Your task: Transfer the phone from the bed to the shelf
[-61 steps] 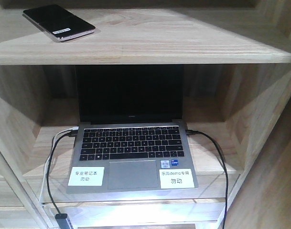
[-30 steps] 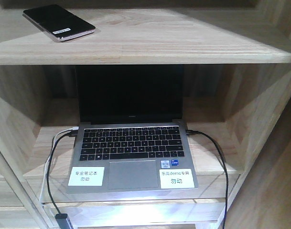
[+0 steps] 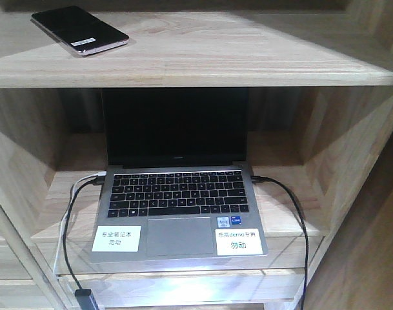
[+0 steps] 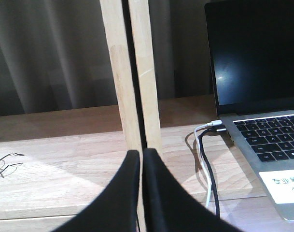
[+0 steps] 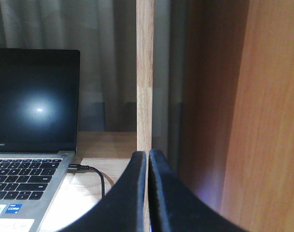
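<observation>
Front-facing view alone shows the phone [image 3: 79, 30]: it lies flat on the upper board of the shelf [image 3: 248, 58], near the left end, with no claw touching it. Neither wrist view shows it. Left wrist view shows the left claw [image 4: 141, 164] pressed together and holding nothing, before a wooden upright [image 4: 132, 77]. Right wrist view shows the right claw [image 5: 147, 166] also pressed together, with nothing in it. Compared with one second ago, nothing has moved. In the compartment below the phone stands the open laptop [image 3: 177, 200] with dark screen, and cables [image 3: 293, 213] are plugged in at both sides.
</observation>
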Tool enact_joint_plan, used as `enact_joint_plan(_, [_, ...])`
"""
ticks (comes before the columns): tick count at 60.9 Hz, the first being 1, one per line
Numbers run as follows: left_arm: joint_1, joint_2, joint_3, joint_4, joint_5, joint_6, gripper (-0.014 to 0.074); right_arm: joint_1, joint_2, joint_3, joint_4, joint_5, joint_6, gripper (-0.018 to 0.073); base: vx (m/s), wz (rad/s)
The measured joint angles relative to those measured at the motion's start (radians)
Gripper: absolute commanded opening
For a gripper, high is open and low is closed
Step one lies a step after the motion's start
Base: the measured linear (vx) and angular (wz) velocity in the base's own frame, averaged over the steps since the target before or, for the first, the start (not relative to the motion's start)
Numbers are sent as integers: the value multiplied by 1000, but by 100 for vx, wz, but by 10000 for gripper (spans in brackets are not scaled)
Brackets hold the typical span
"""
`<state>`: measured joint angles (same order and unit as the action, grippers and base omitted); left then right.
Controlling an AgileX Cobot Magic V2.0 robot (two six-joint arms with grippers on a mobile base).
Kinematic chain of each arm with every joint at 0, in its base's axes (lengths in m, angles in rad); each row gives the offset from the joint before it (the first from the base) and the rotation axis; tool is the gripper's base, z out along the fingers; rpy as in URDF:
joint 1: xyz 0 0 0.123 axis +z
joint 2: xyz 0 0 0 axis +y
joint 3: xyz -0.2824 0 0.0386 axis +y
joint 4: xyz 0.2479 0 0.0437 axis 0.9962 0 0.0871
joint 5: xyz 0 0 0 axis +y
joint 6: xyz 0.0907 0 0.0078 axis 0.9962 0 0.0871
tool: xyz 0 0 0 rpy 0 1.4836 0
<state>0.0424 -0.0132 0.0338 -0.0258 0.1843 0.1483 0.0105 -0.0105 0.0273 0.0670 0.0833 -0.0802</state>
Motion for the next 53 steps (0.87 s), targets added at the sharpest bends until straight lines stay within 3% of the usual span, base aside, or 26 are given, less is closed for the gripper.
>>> enact_joint_plan(53, [0,0,0,0,0,0,1,0,0,0,-1,0,0,-8,0,0])
